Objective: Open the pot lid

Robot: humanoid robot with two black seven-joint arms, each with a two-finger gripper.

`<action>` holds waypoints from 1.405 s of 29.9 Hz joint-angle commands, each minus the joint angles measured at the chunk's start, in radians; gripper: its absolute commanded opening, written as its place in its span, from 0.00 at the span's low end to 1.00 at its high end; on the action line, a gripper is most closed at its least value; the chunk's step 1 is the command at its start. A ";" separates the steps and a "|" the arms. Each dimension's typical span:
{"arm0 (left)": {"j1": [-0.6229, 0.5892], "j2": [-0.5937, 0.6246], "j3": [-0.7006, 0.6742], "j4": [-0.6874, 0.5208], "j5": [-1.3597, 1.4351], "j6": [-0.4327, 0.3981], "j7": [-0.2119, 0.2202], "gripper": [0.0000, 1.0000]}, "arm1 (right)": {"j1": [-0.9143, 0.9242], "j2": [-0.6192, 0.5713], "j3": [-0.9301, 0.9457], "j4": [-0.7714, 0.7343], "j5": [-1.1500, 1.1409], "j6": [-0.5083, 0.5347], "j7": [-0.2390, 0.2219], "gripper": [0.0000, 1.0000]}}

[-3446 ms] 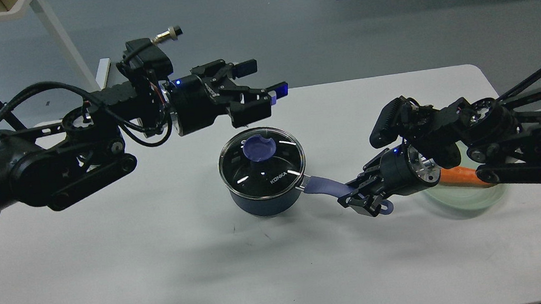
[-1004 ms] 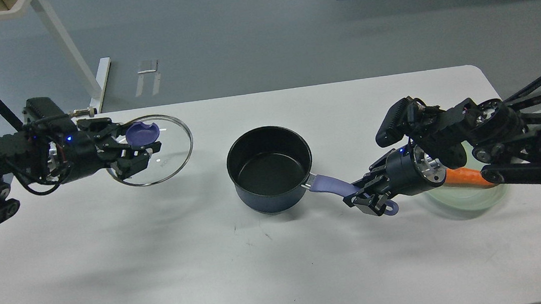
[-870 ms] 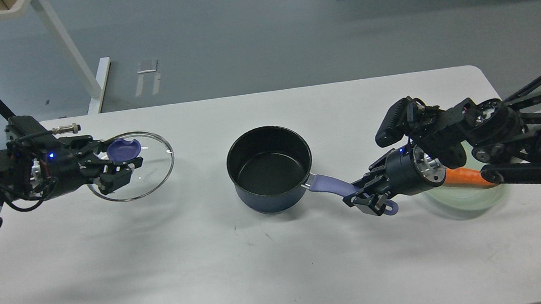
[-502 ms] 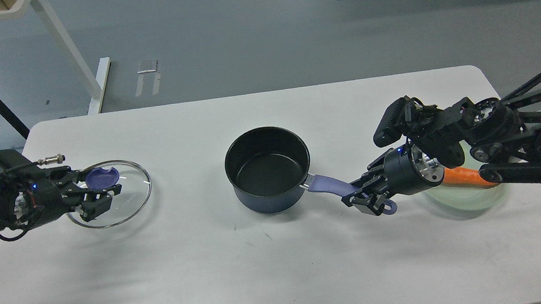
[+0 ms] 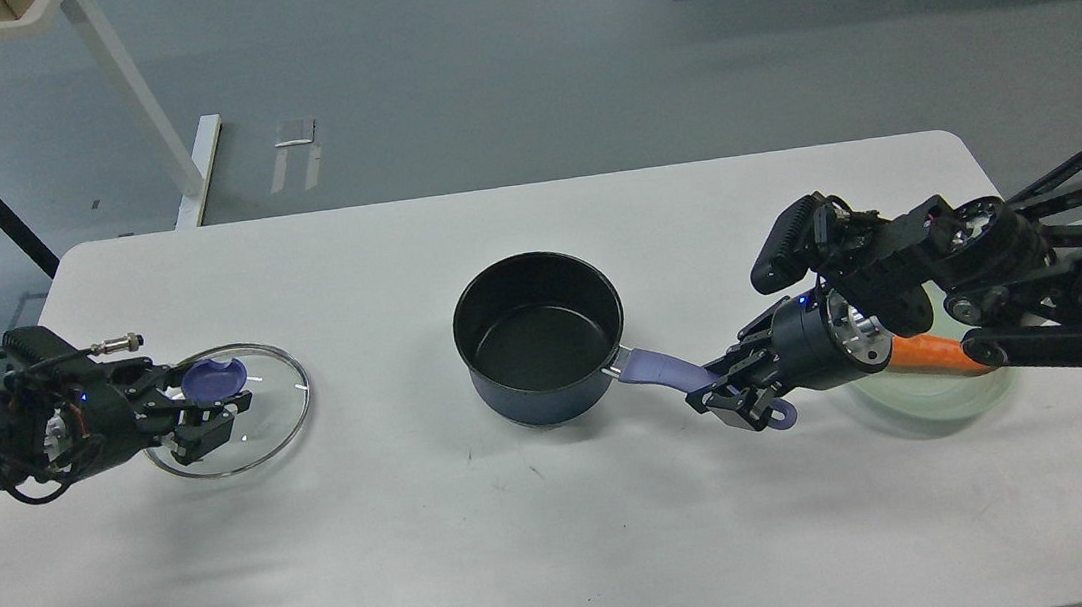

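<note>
Lid (image 5: 228, 409) off the pot, lying far left on the white worktop (image 5: 526, 546), well apart from the pot. Clear glass, metal rim; purple knob (image 5: 212, 377) faces up. Left hand (image 5: 211, 414) sits at the knob, fingers on either side of it; cannot tell whether they clamp it or stand slightly free.

Pot (image 5: 538, 336) near the worktop's centre, upright, uncovered, black inside showing. Its periwinkle handle (image 5: 669, 373) points right and toward the near edge.

Right hand (image 5: 744, 398) clenched on the far end of that handle, just short of the end hole, which pokes out past the fingers.

Pale green plate (image 5: 943, 397) lies to the right, partly hidden behind the right arm. An orange carrot (image 5: 923, 354) rests on it, one end hidden behind the wrist.
</note>
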 commanded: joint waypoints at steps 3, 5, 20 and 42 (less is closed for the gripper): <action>0.011 0.002 0.000 0.000 -0.006 -0.001 0.000 0.75 | 0.001 0.002 0.001 -0.002 0.000 0.000 0.000 0.26; 0.011 0.005 0.000 0.000 -0.009 -0.001 0.000 0.76 | 0.003 0.002 0.001 -0.002 0.000 0.000 0.000 0.27; -0.104 0.018 -0.014 0.000 -0.412 -0.012 0.000 0.99 | 0.004 0.000 0.011 -0.003 0.011 -0.008 0.000 0.84; -0.191 -0.101 -0.159 0.070 -1.278 -0.139 0.000 0.99 | -0.362 -0.195 0.853 -0.146 0.491 -0.206 0.004 0.98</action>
